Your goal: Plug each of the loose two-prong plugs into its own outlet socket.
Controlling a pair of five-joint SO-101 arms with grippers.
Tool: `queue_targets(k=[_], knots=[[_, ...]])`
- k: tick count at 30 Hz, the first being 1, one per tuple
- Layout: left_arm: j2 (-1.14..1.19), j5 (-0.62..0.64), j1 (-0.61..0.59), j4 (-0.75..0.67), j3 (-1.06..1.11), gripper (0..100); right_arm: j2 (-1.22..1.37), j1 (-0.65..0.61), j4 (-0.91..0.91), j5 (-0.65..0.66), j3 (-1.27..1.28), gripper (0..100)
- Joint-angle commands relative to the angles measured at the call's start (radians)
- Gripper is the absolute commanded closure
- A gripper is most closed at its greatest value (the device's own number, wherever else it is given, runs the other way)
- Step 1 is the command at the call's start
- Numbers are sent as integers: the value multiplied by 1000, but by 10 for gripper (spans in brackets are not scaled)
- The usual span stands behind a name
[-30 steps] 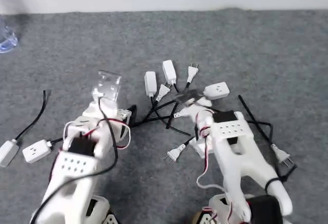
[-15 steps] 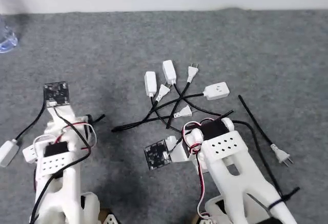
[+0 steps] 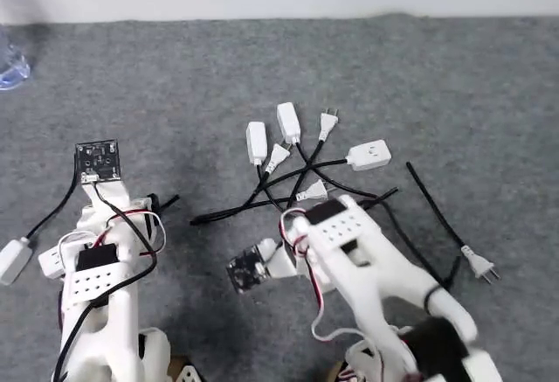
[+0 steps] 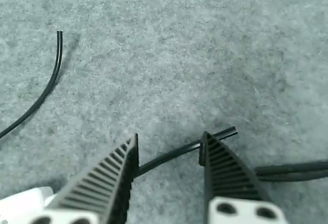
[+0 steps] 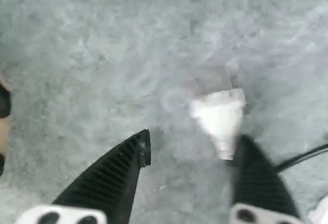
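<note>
Left pincer [image 4: 169, 141] hangs released, ribbed fingers spread above the grey carpet [image 4: 169, 39]. A black cord [image 4: 169, 157] crosses the gap beneath the tips, its cut end just past one finger. A white socket [image 4: 20, 201] lies just beside the other finger. Right pincer [image 5: 195, 137] is released too. A blurred white two-prong plug [image 5: 219, 119] lies on the carpet just beside one finger, prongs pointing away from the pincer. From above, the tangle of cords [image 3: 293, 179] lies ahead of the right arm [image 3: 358, 251]. In it a tall socket [image 3: 256, 140] and a second socket [image 3: 288, 122] sit side by side, with a loose plug [image 3: 328, 122] near them and a face-up socket [image 3: 369, 155] whose slots hold nothing. A far plug [image 3: 479, 266] lies well apart on the right, and an end socket [image 3: 13, 260] lies beside the left arm [image 3: 96, 286].
</note>
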Motion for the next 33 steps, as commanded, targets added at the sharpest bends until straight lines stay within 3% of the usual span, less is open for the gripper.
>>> queue_targets(k=[1, 9, 17, 21, 22, 29, 33], knots=[[-23, 11, 8, -25, -4, 816, 101, -10, -12, -32, -92, 904], [-23, 11, 8, -25, -2, 816, 194, 10, -16, -32, -130, 894], [-28, 11, 8, -25, 7, 816, 203, 128, -45, -26, -126, 899], [-28, 11, 8, -25, 7, 816, 194, 222, -77, -26, -132, 998], [-28, 11, 9, -25, 7, 816, 188, 243, -74, -26, -138, 983], [-25, 5, 52, -25, 7, 816, 16, 326, 196, -34, -304, 991], [-23, 5, 52, -25, 7, 816, -139, 466, 269, -34, -381, 991]])
